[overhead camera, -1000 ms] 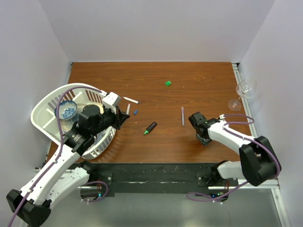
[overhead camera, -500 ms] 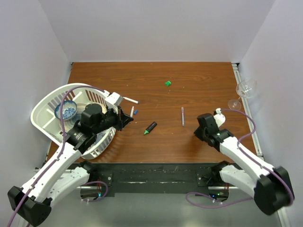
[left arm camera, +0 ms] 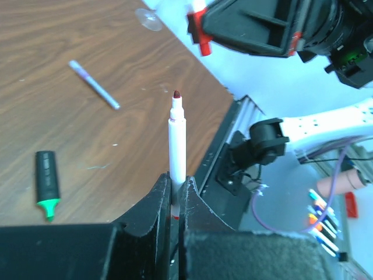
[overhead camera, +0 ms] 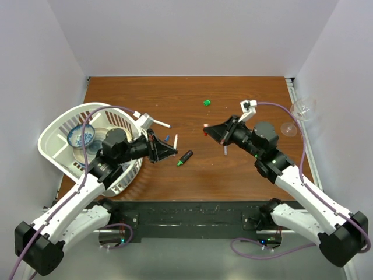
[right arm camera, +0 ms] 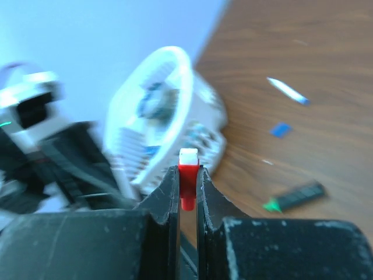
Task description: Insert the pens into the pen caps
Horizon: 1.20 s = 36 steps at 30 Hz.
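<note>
The left claw (left arm camera: 178,201) is clenched on a white pen (left arm camera: 177,137) with a dark red tip. It grips the lower end, so the pen stands straight out past the fingertips. Just beside that claw, toward the right arm, the black marker (overhead camera: 185,157) lies flat with its green tip toward the near edge. The right claw (right arm camera: 187,189) pinches the red cap (right arm camera: 187,175) – pale end poking out beyond the fingers, raised off the table and apart from the held pen's tip. The two claws face each other. Beneath the right claw a thin pale pen (left arm camera: 93,85) lies flat. Just on the far side of the left claw sits the blue cap (overhead camera: 167,139), then a second white pen (overhead camera: 161,123) by the white basket (overhead camera: 55,131). Farther out, beyond the right claw – the green cap (overhead camera: 206,102).
</note>
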Available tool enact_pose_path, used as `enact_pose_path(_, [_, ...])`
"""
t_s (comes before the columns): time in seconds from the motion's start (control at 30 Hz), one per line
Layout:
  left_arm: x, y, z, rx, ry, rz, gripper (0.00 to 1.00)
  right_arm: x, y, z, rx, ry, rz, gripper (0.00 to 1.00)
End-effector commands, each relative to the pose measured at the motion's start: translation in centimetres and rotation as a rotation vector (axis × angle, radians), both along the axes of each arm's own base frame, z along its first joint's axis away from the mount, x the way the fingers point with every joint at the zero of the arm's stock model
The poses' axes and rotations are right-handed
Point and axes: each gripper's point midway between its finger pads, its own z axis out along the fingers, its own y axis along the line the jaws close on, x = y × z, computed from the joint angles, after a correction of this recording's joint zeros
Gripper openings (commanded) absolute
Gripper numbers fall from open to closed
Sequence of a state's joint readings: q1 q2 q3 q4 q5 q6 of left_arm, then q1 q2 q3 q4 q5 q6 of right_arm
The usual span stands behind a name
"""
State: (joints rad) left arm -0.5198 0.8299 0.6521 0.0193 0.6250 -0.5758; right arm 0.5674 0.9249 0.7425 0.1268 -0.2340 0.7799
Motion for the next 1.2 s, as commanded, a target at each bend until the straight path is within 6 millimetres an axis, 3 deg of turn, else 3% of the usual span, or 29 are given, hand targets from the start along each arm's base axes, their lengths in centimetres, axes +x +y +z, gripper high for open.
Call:
enact_pose_path(0.0, [-1.3,-1.2,2.6,-0.132,-0.026,-0.096,0.00,-1.9,3.6,8.1,0.149,-0.258,0.163,0.00])
enact_pose_path(0.2, [-1.8,-1.6,3.3,-0.203,-0.019,-0.133,0.00,-2.4,5.6,10.4,0.258,-0.282,0.206,0.00])
enact_pose_path(0.43, [-2.2,-1.6,3.8,-0.229,-0.033,-0.152,0.00,-2.1,7.2,10.7,0.306,-0.256,0.203,0.00])
enact_pose_path(1.17, [-1.6,-1.4,3.4,-0.217,-0.039,-0.109,0.00,-3.0,8.6,7.2,0.283,-0.165,0.203,0.00])
